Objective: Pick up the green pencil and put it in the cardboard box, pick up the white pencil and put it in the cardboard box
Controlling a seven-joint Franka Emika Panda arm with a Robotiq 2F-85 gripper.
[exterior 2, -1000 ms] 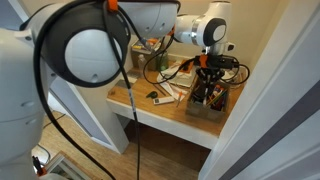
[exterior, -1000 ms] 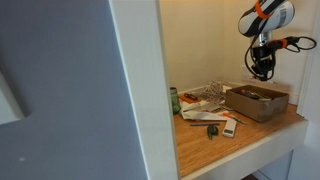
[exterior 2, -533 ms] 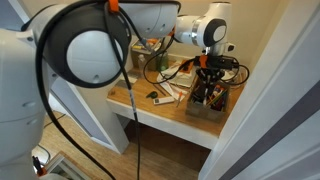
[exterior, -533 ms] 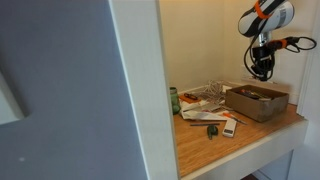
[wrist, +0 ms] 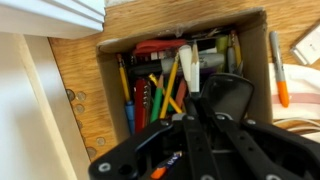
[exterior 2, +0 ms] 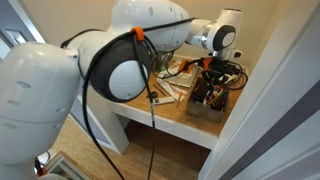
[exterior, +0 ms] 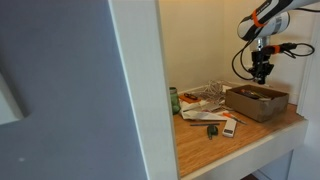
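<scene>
Above the cardboard box (exterior: 256,104), the pincer (exterior: 262,74) hangs with its jaws together. Coloured pencils (wrist: 166,88) lie inside the box

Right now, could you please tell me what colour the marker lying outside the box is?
Orange; the marker shows best in the wrist view.

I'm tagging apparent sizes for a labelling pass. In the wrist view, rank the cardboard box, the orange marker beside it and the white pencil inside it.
1. cardboard box, clearly largest.
2-3. orange marker looks longer, white pencil thicker; the pencil may be nearer the camera, so unranked.
</scene>
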